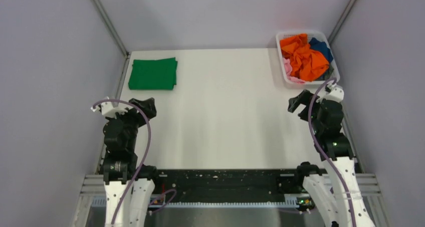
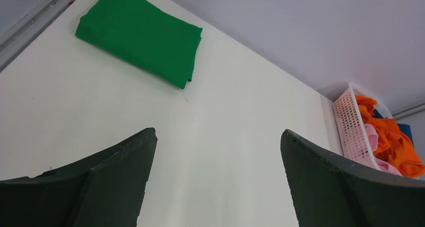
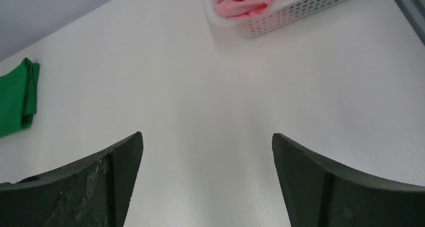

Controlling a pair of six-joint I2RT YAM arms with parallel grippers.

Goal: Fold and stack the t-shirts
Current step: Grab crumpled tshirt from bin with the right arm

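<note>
the basket (image 1: 302, 31) hides the low parts of the crumpled shirts in it. the navy t-shirt (image 1: 321, 47) peeks out from behind the orange t-shirt (image 1: 305, 61), and only a bit of the pink t-shirt (image 1: 287, 65) shows. the left end effector (image 2: 218, 133) is wide and holds nothing. the folded green t-shirt (image 1: 153, 74) lies flat on the desk (image 1: 225, 111) ahead of it. the right end effector (image 3: 208, 135) is wide and empty too, with the basket close ahead of it.
</note>
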